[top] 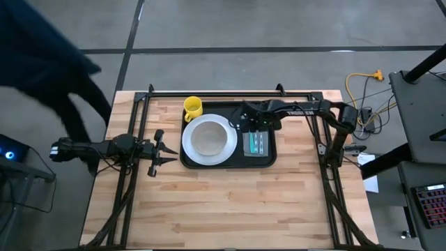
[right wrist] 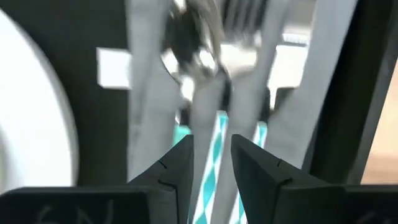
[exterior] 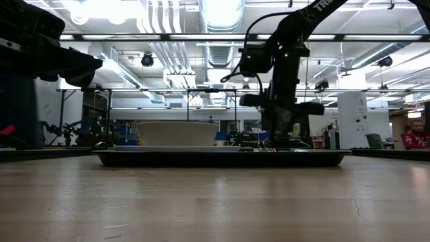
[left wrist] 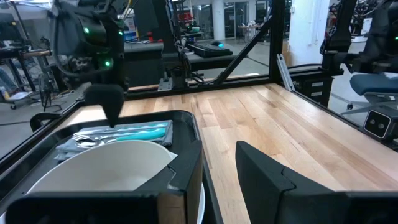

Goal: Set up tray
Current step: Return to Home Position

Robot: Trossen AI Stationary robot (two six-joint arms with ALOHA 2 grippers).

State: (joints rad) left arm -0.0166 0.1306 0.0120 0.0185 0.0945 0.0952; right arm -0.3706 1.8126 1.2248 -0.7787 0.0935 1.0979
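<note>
You are viewing the tray (top: 244, 164) stocked with plate (top: 186, 139), mug (top: 192, 107) and cutlery (top: 256, 143), the right tool (right wrist: 211, 146) closing on the cutlery and the left tool (top: 166, 151) idling released beside the tray.

The desk (top: 230, 202) under the tray (top: 244, 164) is pale jointed wood, smooth, with a soft sheen. The tray looks like black plastic, smooth and faintly glossy along its rim. On it, the white plate (top: 226, 148) is smooth and glazed-looking, and the gray napkin (top: 247, 148) is matt cloth. The cutlery (left wrist: 118, 134) on that napkin has bright polished metal heads and smooth blue handles, plastic by the look. At the tray's corner the yellow mug (top: 193, 107) looks smooth. My left jaws and right jaws are dark, matt, hard plastic.
</note>
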